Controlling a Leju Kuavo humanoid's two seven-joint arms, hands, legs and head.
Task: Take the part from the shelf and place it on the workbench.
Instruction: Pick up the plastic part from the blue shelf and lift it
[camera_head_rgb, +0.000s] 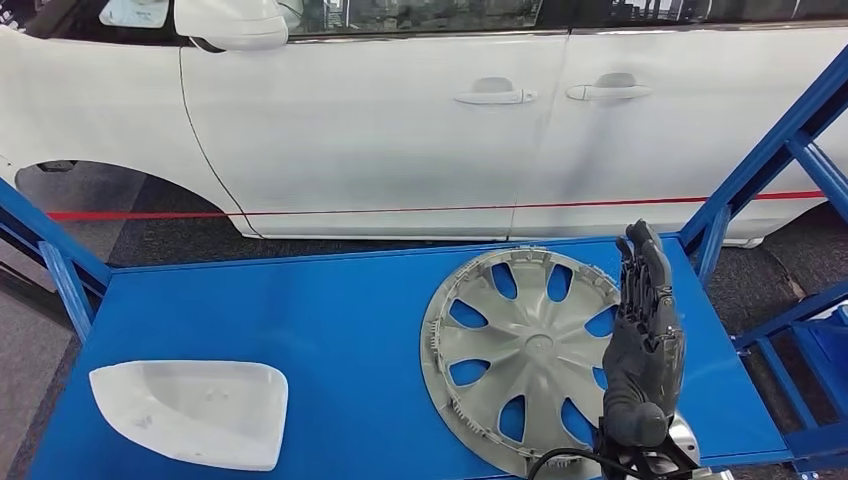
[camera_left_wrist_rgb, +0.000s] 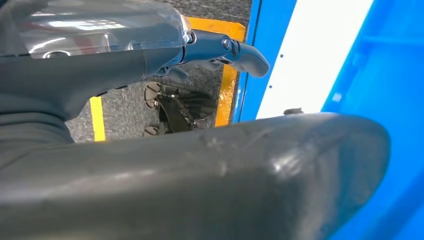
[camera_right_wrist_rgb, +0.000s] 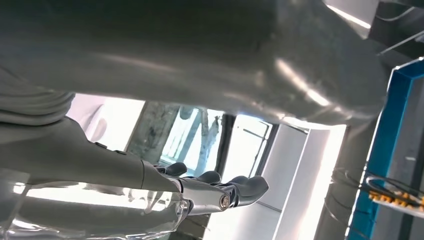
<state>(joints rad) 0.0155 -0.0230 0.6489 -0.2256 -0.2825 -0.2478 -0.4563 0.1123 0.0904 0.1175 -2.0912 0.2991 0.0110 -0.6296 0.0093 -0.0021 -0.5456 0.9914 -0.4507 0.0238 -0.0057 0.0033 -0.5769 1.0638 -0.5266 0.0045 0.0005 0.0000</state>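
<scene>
**Right hand up over hubcap, nothing gripped**

My right hand (camera_head_rgb: 645, 330) is hovering above the hubcap's near-right rim, fingers straight and apart, holding nothing. My left hand (camera_left_wrist_rgb: 150, 150) is showing extended fingers, empty. Grey spoked hubcap (camera_head_rgb: 525, 355) is lying flat on the blue shelf (camera_head_rgb: 330, 310), bare surface to its left. White mirror cover (camera_head_rgb: 190, 412) is sitting near-left. White car (camera_head_rgb: 400, 110) is standing beyond.

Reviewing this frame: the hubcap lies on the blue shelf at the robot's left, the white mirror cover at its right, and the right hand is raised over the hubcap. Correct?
Sides are swapped. In the head view the hubcap lies on the blue shelf at the robot's right, the white mirror cover at its left. The right hand is raised over the hubcap, as stated.
</scene>
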